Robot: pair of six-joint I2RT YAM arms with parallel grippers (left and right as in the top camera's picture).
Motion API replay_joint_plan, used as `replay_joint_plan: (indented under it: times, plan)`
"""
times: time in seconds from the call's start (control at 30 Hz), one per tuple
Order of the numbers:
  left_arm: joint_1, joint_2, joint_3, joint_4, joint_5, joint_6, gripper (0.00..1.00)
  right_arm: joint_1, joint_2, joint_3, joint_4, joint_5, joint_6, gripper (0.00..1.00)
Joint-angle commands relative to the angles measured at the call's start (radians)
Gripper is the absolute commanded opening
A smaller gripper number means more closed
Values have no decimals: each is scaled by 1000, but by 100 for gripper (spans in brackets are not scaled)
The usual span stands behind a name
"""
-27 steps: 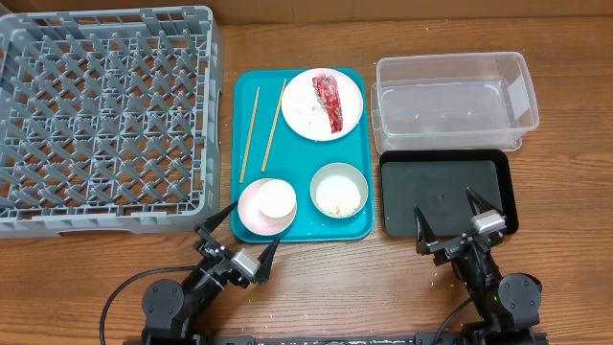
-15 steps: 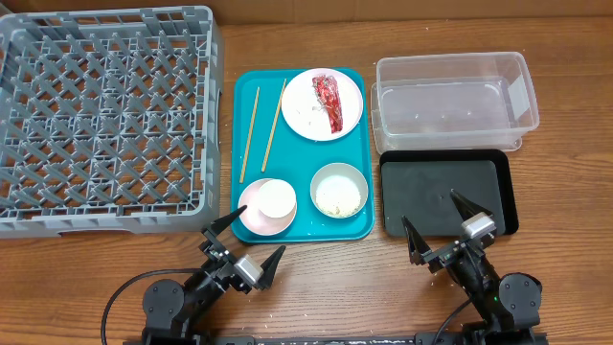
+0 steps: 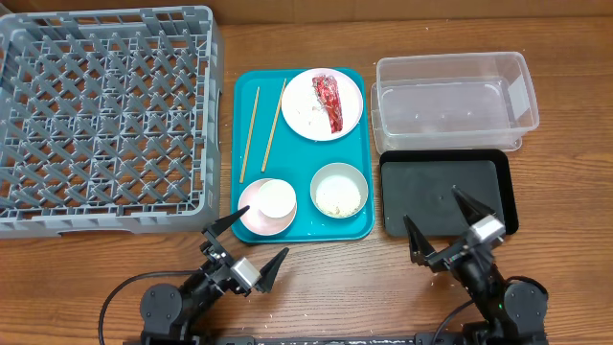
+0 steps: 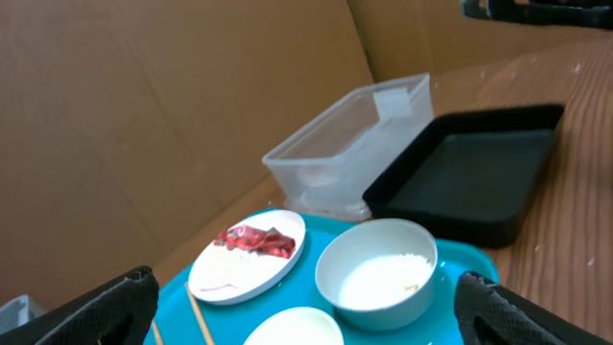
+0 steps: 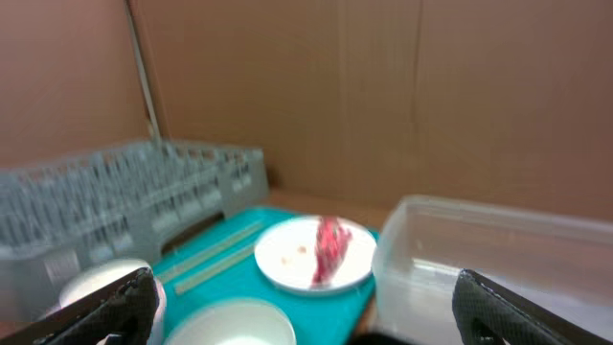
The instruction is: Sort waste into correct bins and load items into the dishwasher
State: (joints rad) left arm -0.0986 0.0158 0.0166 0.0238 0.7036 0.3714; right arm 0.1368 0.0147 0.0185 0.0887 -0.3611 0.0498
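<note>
Just beyond left tool (image 3: 265,230): pink plate (image 3: 255,219).

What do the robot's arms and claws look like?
The left gripper and right gripper are black, each with two pointy fingers and a pale silvery block between. Round black joints sit behind, and thin black cables loop out.

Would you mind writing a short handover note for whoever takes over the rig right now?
Left gripper: open, empty, by the near edge of the teal tray.
Right gripper: open, empty, above the black tray.
On the teal tray: two chopsticks, plate with red scrap, bowl with crumbs, small white bowl on pink plate.
Done: nothing; dish rack and clear bin hold nothing.
Left: scraps into bins, dishes and chopsticks into the rack.
</note>
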Motion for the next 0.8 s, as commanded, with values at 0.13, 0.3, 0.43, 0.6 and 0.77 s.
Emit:
replay_joint_plan:
  times: [0.13,0.3,0.43,0.6,0.77]
  plan:
    - [-6,5,256,-2,-113,-156,100,-5,26,220,-12,-108,133,100]
    - [-6,166,495,-141,-173,-341,100,-5,219,505,-299,-108,126,100]
    - [-6,377,710,-372,-76,-322,100,-5,464,780,-613,-108,126,100]
    - [-6,575,946,-632,-77,-269,100,-5,822,1156,-1050,-109,126,100]
    - [-6,687,997,-605,19,-310,100,-5,1135,1408,-1324,-132,149,100]
